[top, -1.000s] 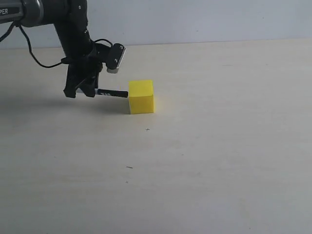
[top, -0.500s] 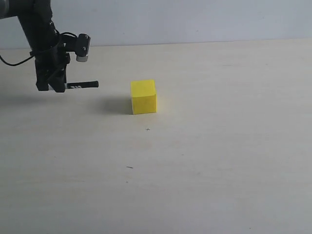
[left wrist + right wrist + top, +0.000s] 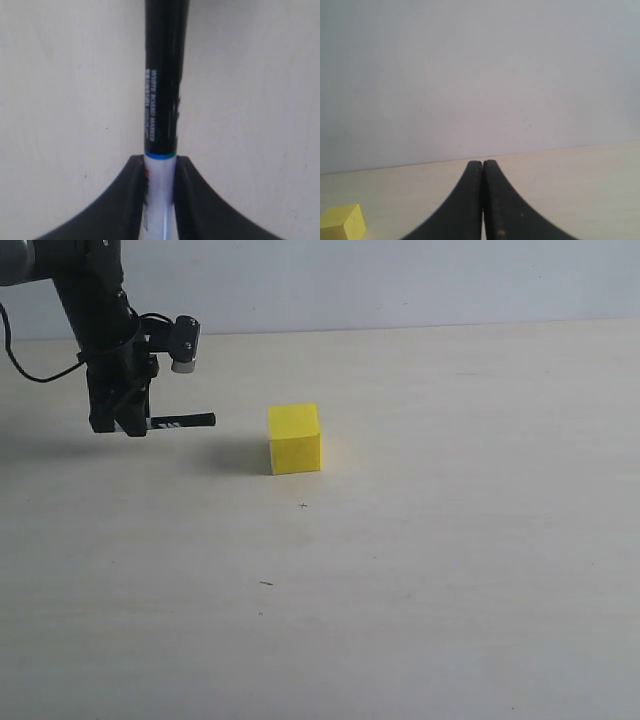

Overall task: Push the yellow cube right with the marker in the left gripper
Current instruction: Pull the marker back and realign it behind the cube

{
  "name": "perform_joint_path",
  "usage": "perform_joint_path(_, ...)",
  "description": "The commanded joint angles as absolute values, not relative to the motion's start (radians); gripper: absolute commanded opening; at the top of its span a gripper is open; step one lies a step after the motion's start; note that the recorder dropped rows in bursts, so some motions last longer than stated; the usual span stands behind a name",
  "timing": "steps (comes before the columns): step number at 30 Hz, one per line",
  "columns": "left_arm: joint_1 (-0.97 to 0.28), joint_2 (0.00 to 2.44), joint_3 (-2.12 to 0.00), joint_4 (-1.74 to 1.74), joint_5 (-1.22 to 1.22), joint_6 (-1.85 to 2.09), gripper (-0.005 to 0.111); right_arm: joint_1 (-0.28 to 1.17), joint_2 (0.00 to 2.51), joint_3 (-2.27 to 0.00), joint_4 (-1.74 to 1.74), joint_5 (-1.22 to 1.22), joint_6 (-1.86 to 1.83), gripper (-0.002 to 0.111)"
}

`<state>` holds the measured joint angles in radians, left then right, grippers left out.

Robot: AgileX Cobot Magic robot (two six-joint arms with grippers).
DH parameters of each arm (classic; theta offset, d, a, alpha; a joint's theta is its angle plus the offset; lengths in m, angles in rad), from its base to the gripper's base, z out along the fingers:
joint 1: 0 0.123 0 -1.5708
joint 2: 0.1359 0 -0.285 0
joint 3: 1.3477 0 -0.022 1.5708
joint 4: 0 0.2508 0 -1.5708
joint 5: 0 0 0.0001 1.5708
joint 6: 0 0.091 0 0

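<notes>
- Compared with half a second ago: a small shift to the right for the left gripper [image 3: 130, 427] and the marker [image 3: 183, 421], closer to the yellow cube [image 3: 294, 439] and slightly lower in the exterior view.
- No change in the cube's spot over that half second. Set against one second ago, when the marker's tip touched its left face, it is a touch farther right.
- Now a clear gap of bare table [image 3: 450, 540] between the marker's black tip and the cube's left face; no contact.
- Left gripper [image 3: 160, 165]: closed down to the width of the pen, both fingers [image 3: 125, 200] pinching the white barrel of the marker [image 3: 162, 100] just behind a thin blue ring. Black cap half sticking out ahead, roughly level and aimed at the cube.
- Right gripper [image 3: 482, 167]: fingers pressed flat together with nothing between them, seen only in the right wrist view and facing a pale wall [image 3: 480, 75].
- Counted: one marker, one yellow cube [image 3: 341, 222], two grippers, one silver-grey camera block [image 3: 184, 344] on the left arm, one black cable [image 3: 40, 370] trailing from that arm.
- Cube resting flat on the table, left of centre in the exterior view, to the right of the marker's tip and well apart from the wall behind.
</notes>
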<state>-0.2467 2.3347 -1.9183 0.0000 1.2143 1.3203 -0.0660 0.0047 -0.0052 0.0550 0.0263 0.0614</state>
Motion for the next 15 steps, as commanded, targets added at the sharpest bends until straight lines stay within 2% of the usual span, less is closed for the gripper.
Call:
perform_joint_path(1, -0.249, 2.33, -1.906, -0.01, 1.221, 1.314, 0.0, -0.069, 0.0, 0.0, 0.05, 0.017, 0.053, 0.0)
perform_joint_path(15, -0.264, 2.33, -1.79, -0.01, 1.185, 1.361, 0.0, -0.069, 0.0, 0.0, 0.052, 0.017, 0.053, 0.0)
